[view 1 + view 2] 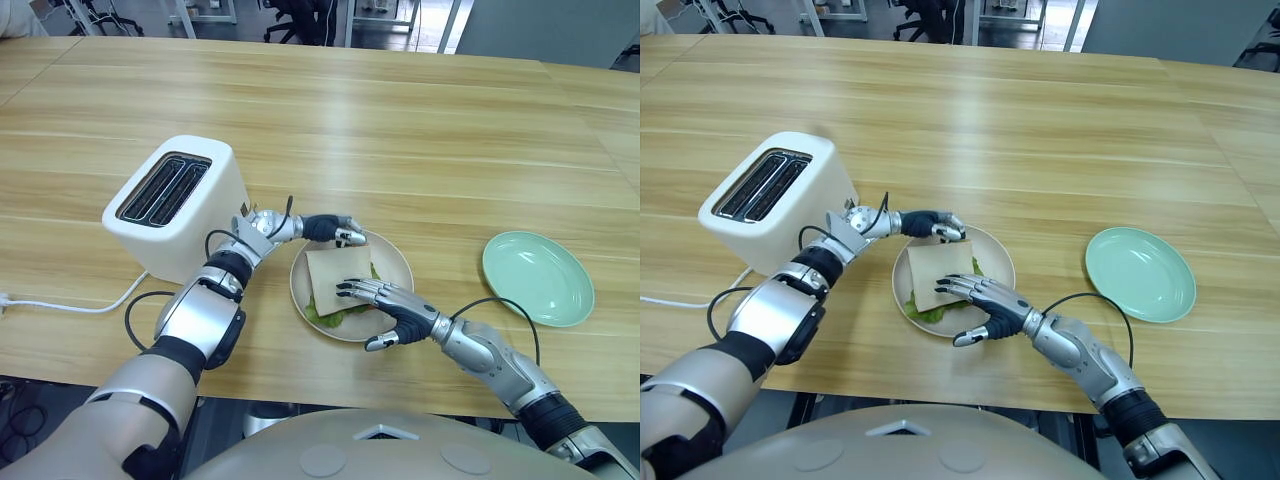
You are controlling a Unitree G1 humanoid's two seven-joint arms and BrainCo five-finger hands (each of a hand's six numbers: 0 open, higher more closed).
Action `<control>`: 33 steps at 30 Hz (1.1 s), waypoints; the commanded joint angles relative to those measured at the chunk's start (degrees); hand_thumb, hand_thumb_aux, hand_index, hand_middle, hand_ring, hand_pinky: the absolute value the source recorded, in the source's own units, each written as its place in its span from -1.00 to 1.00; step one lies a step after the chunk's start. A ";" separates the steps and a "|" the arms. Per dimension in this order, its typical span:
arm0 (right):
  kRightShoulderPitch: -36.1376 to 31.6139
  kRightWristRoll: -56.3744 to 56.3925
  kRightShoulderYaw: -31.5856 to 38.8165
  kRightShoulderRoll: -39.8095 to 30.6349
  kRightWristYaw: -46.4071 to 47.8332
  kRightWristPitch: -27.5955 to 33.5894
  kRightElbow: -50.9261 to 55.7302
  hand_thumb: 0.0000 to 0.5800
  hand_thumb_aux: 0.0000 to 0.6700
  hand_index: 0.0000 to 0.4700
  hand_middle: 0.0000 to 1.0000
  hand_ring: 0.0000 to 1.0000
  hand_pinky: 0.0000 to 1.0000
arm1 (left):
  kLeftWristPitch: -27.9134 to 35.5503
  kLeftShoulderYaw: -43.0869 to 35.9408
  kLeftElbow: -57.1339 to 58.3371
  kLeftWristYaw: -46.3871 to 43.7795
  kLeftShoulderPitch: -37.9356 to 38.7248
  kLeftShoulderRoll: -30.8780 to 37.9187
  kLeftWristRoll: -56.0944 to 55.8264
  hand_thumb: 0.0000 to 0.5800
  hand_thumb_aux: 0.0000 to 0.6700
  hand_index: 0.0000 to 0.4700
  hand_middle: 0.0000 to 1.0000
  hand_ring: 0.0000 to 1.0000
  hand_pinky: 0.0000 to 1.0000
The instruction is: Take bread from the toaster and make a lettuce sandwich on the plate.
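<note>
Left eye view suggests the sandwich is nearly done: bread (338, 275) lies over lettuce (320, 313) on the plate (400, 262) at lower centre, toaster (178, 205) slots look empty, right hand (388, 302) rests spread flat on the slice, left hand (330, 230) sits beside its upper corner, grasp impossible to tell.

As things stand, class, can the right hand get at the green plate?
Probably yes: the right hand lies flat on the bread, and only bare table separates it from the green plate to its right.
</note>
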 commanded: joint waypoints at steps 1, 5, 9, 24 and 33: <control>4.10 -3.22 4.71 -2.47 7.56 5.98 8.59 -1.00 -1.00 -1.00 -1.00 -1.00 -1.00 | -1.53 3.76 -3.26 5.30 -4.66 0.63 -2.15 -1.00 -1.00 -1.00 -1.00 -1.00 -1.00; 3.86 -3.11 4.59 -2.34 7.22 6.10 8.60 -1.00 -1.00 -1.00 -1.00 -1.00 -1.00 | -1.49 5.11 -2.95 9.56 -5.92 1.43 -1.66 -1.00 -1.00 -1.00 -1.00 -1.00 -1.00; 3.30 -3.16 4.17 -2.01 6.27 5.89 8.46 -1.00 -1.00 -1.00 -1.00 -1.00 -1.00 | -2.59 5.48 -3.34 13.10 -5.75 2.17 -0.95 -1.00 -1.00 -1.00 -1.00 -1.00 -1.00; 0.38 25.13 -9.09 5.34 -1.19 -4.03 -11.53 1.00 1.00 0.96 0.09 0.09 0.09 | 16.40 13.42 -58.24 -21.79 23.90 2.80 -54.83 1.00 1.00 0.96 1.00 1.00 1.00; 9.14 39.36 -6.01 -5.41 15.19 -5.28 -19.42 1.00 1.00 0.96 0.93 0.93 0.93 | 34.69 10.98 -78.58 -44.19 44.89 17.01 -64.92 1.00 1.00 0.96 1.00 1.00 1.00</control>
